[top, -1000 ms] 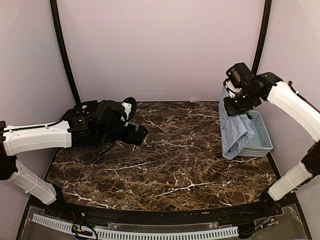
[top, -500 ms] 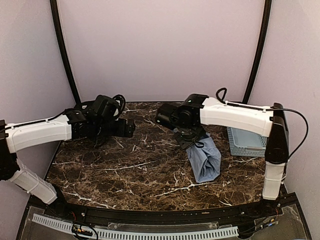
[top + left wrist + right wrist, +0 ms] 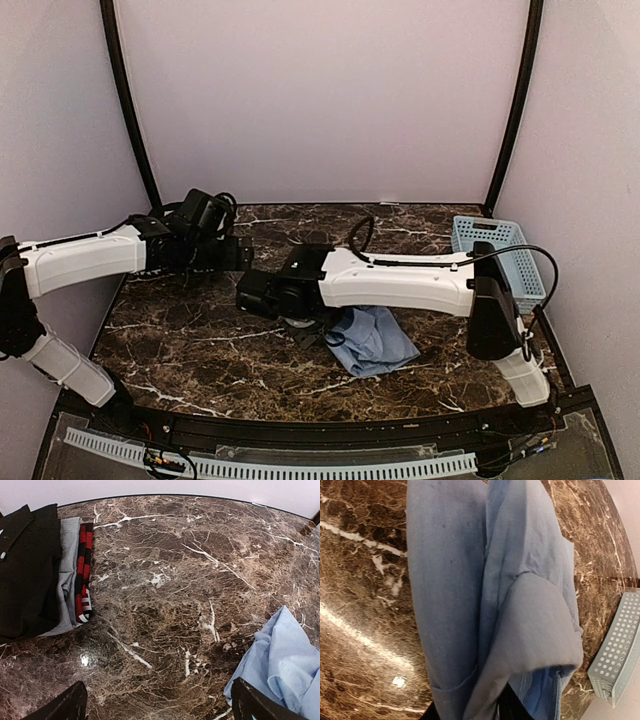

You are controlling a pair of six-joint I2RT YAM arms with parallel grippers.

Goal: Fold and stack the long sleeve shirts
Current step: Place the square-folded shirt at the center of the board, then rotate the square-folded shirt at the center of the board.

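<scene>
The step in hand looks like setting down the large light blue cloth shirt (image 3: 372, 340) for folding. It lies bunched on the dark marble counter (image 3: 180, 345), near the near edge and a little right of the middle. The right gripper (image 3: 472, 712) sits low at the shirt's left end, with cloth draped over its tips, so I cannot tell whether it pinches the fabric or is clear of it. The left gripper (image 3: 160, 709) hangs wide open and empty by the left edge. In its view a folded black collared shirt (image 3: 25, 570) tops a small pile. The next move probably calls for both arms to spread the blue shirt flat, front down and sleeves out.
</scene>
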